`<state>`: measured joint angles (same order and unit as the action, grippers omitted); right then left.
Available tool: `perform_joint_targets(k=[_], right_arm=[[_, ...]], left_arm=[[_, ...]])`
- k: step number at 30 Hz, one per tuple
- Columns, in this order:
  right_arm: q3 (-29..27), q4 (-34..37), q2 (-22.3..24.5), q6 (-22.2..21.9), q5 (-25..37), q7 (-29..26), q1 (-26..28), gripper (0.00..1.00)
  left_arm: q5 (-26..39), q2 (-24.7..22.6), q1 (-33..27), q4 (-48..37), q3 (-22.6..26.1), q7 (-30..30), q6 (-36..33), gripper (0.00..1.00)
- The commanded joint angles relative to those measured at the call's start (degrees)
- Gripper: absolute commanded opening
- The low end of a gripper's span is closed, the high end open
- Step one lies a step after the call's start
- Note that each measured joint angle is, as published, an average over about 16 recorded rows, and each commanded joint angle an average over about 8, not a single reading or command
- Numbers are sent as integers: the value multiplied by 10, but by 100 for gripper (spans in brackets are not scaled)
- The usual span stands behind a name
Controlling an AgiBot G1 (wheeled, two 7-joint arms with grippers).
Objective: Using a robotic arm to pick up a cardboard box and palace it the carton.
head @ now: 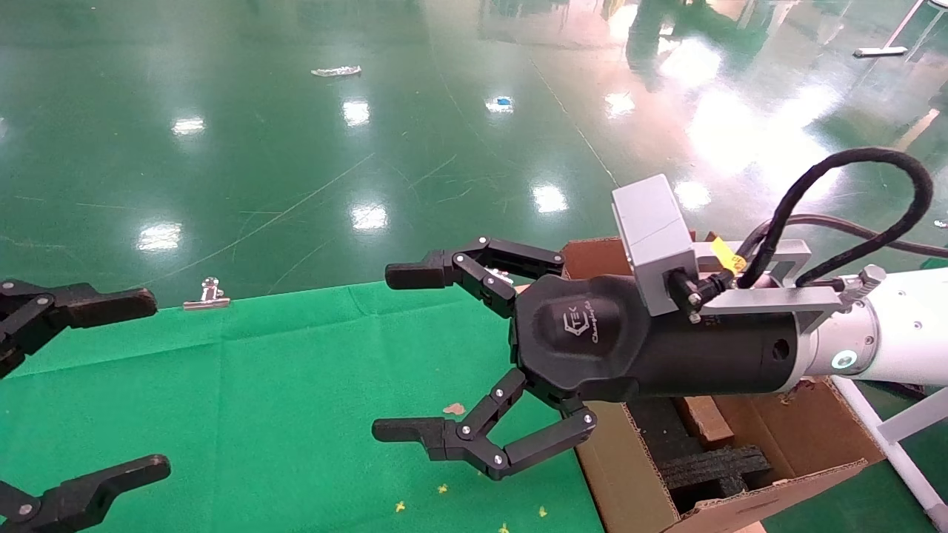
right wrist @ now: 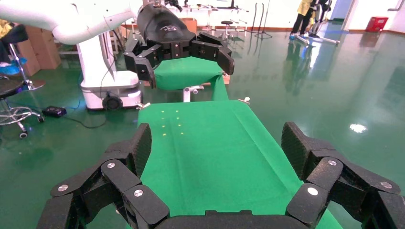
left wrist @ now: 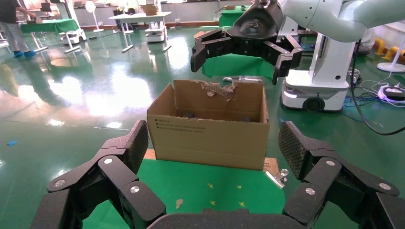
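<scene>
The robotic arm on my right reaches in over the table, its right gripper [head: 398, 352] open and empty above the green cloth, just left of the carton [head: 785, 437]. The right wrist view shows only cloth between the right gripper's [right wrist: 217, 143] fingers. The carton [left wrist: 210, 138] stands open at the table's right end, one flap with a ragged edge, and black foam [head: 711, 466] inside. A small brown cardboard piece [head: 703, 419] lies in the carton beside the foam, partly hidden by the wrist; I cannot tell whether it is the cardboard box. My left gripper [head: 147, 383] hangs open at the table's left edge.
The table is covered by a green cloth [head: 259, 385] with small yellow marks [head: 443, 488] and a brown scrap [head: 453, 409]. A metal binder clip [head: 207, 296] holds the cloth at the far edge. Glossy green floor lies beyond.
</scene>
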<state>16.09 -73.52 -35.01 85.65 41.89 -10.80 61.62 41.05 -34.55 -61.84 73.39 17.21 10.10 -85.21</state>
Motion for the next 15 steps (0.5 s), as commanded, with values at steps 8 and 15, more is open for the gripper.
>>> perform_joint_targets(k=[8, 15], right_arm=[[0, 0, 0, 0, 0, 0, 0, 100], [1, 0, 0, 0, 0, 0, 1, 100]], left_arm=[[0, 0, 0, 0, 0, 0, 0, 100], [0, 0, 0, 0, 0, 0, 0, 100]])
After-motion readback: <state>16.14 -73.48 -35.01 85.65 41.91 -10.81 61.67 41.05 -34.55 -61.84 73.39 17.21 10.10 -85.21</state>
